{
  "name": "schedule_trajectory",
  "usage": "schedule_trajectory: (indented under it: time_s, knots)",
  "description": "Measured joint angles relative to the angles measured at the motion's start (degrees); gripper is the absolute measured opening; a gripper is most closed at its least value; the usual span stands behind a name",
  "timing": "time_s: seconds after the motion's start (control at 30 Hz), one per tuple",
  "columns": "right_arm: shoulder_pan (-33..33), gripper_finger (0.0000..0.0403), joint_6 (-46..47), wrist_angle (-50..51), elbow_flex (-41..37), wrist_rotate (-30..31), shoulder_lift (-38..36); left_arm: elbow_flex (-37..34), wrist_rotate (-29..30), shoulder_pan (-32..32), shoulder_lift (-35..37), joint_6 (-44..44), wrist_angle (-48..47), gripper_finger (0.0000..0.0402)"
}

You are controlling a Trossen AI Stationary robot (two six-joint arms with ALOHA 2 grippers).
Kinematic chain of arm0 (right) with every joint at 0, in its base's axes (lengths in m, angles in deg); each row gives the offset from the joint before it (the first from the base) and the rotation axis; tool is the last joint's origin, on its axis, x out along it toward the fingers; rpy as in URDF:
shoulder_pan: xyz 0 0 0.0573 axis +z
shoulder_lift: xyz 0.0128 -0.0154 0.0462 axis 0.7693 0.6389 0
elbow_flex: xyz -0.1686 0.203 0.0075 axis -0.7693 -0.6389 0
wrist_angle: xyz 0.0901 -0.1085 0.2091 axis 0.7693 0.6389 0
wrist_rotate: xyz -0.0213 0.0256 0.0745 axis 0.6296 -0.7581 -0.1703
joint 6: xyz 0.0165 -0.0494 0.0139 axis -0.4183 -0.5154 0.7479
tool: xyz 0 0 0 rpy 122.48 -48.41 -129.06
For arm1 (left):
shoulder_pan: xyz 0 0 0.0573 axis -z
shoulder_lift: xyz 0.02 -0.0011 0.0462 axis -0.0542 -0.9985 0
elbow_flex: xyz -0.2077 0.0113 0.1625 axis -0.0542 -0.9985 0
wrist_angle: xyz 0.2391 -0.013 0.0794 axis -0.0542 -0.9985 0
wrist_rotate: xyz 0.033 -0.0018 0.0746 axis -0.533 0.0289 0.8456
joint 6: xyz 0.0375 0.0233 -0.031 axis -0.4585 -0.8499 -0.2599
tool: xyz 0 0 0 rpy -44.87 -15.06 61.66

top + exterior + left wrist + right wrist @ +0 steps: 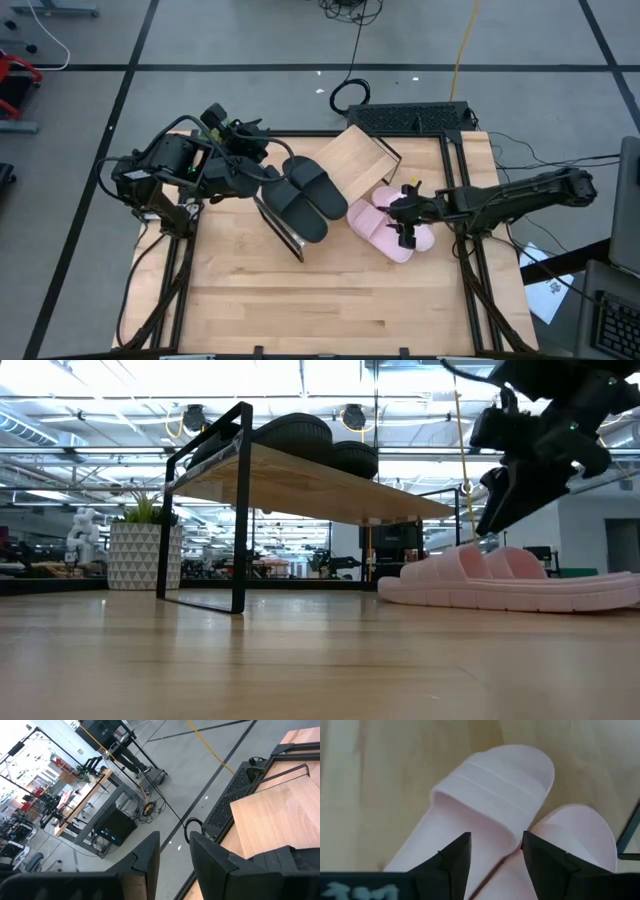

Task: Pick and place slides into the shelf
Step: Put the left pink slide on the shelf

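Wooden counter (240, 290): black slides (305, 195) lie on the shelf (350, 160); pink slides (385, 225) rest at its 4 o'clock. Right gripper (492, 852), fingers open, hovers above them. Left gripper (175, 857), fingers apart and empty, waits at 9 o'clock. Foam likely light, compliant; grasp the strap.

black slides (312, 442) on shelf (300, 480), pink slides (520, 580) beside

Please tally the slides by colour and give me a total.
Black slides: 2, both lying on the shelf.
Pale pink slides: 2, side by side on the table beside the shelf, under the right gripper.
Total: 4 slides.
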State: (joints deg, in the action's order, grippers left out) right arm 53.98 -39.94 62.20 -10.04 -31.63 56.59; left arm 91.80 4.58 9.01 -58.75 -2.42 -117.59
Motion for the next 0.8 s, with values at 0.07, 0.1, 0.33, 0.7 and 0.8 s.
schedule_trajectory:
  time_s: [0.07,0.1,0.33,0.7,0.8]
  knots:
    - [-0.64,0.0169,-1.01,-0.34,0.0,0.0,1.09,0.0,-0.01,0.0,0.0,0.01,0.02,0.0113]
    - [-1.01,0.0169,-1.3,-0.71,0.0,0.0,1.58,0.0,-0.01,0.0,0.0,0.02,0.02,0.0113]
    - [-3.06,0.0169,-3.86,-4.45,-0.01,-0.01,4.7,0.0,-0.05,0.0,0.0,-0.28,0.04,0.0113]
    - [-3.76,0.0169,-4.91,-4.54,-0.02,-0.06,7.35,-0.02,-0.72,0.0,0.0,-1.44,0.04,0.0113]
    - [-3.76,0.0169,-5.15,-4.78,-0.02,0.52,7.35,-0.01,-0.86,0.0,0.0,-1.44,0.03,0.0113]
